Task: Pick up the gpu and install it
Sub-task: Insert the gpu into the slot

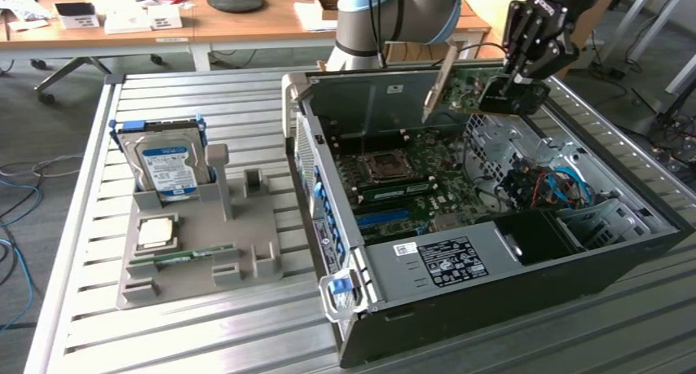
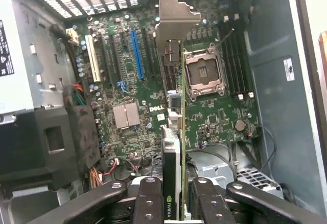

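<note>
In the exterior view, the claw point(image 1: 509, 87) hung in the upper right of the frame, over the far end of the open computer case point(image 1: 609, 268). It was clenched on the gpu point(image 1: 468, 93). The card stood on edge, clear above the motherboard point(image 1: 408, 182) and touching nothing in the case. From the fingers it ran toward the exterior view's left and ended in its grey bracket point(image 1: 439, 79) near the case's rear wall. On the exterior view's left the grey tray point(image 1: 261, 227) carried the hard drive point(image 1: 165, 164) and the memory stick point(image 1: 179, 257), well apart from the claw.

In the wrist view, the gpu point(image 2: 171, 155) showed edge-on, pinched between the black fingers point(image 2: 148, 203). Its length pointed straight away from the claw, and the bracket point(image 2: 173, 17) was at the far tip. Beneath the card lay the board, with the empty processor socket point(image 2: 204, 73) to one side and the blue slot point(image 2: 137, 55) to the other. The card's edge seemed roughly parallel to that slot but offset from it.

As I judge it, the step in hand was carrying the card to its slot. Doing it well called for:
- holding the card upright and square in the grip
- lining its edge over the slot
- pointing the bracket at the rear opening
- keeping clear of the loose cables point(image 2: 110, 168)
</note>
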{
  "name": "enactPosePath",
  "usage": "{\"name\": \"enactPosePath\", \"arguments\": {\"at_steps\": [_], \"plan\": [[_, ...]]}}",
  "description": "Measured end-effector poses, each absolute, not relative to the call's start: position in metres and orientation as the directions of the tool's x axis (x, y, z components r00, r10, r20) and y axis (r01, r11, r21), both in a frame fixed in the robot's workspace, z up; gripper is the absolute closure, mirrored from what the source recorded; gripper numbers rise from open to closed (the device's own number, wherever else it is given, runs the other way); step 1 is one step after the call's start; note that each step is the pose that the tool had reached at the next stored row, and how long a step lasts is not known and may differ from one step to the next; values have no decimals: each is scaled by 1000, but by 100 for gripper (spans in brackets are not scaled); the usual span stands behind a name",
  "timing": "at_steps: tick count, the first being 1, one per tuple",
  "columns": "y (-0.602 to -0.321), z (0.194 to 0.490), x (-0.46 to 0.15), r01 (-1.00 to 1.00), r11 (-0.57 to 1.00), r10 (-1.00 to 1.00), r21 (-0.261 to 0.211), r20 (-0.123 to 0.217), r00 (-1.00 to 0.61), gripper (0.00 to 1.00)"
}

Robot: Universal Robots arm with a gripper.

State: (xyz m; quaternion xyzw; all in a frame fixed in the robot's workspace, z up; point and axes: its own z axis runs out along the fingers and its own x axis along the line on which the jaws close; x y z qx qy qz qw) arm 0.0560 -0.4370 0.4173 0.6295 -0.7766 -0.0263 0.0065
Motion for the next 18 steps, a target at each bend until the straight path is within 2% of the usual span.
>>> {"name": "enactPosePath", "arguments": {"at_steps": [13,18], "plan": [[-437,417,56,-981,186,-982,49,-23,-187,73],[-437,417,56,-990,135,-990,49,-23,-136,73]]}}
